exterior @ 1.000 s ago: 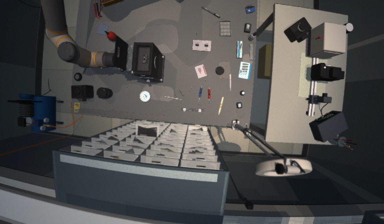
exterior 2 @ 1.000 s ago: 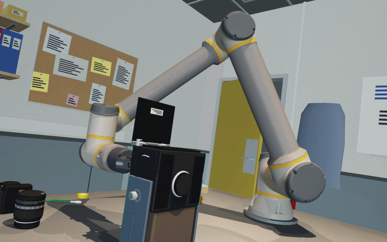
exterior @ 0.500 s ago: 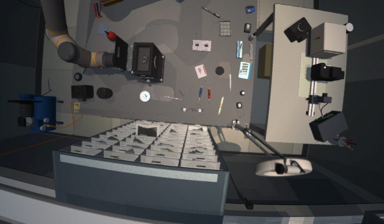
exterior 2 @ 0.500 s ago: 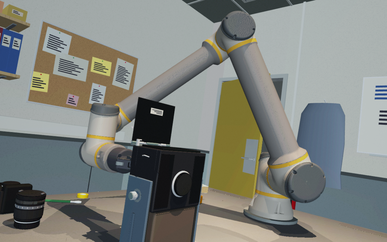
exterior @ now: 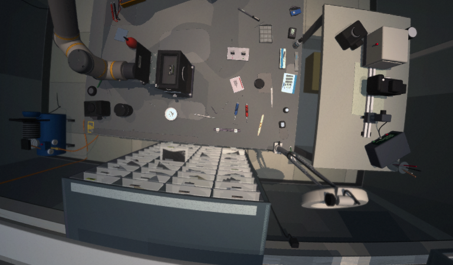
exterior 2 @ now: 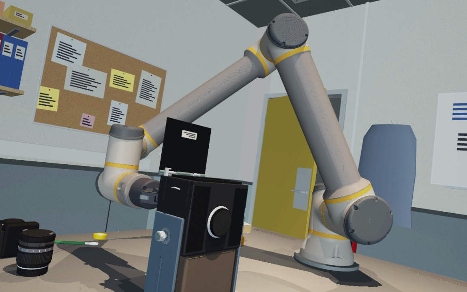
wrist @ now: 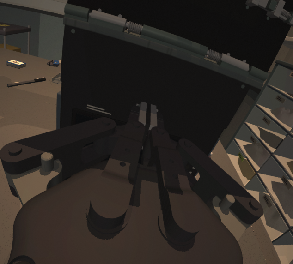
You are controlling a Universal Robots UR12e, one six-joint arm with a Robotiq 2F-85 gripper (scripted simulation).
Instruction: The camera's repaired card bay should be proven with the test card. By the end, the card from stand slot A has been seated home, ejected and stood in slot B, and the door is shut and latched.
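Note:
The black camera body stands on a brown block on the bench, and my gripper sits against its back face, below the hinge, fully closed and empty. The card door stands open, raised upright above the hinge. A blue-grey bracket with a knob stands at the camera's front corner. No card and no stand slots are visible to me.
A grey cabinet of small parts drawers runs along the bench's near edge. A spare camera and lens sit to the left. Small tools and cards lie scattered on the mat. A side table carries equipment. A ring lamp hangs off the corner.

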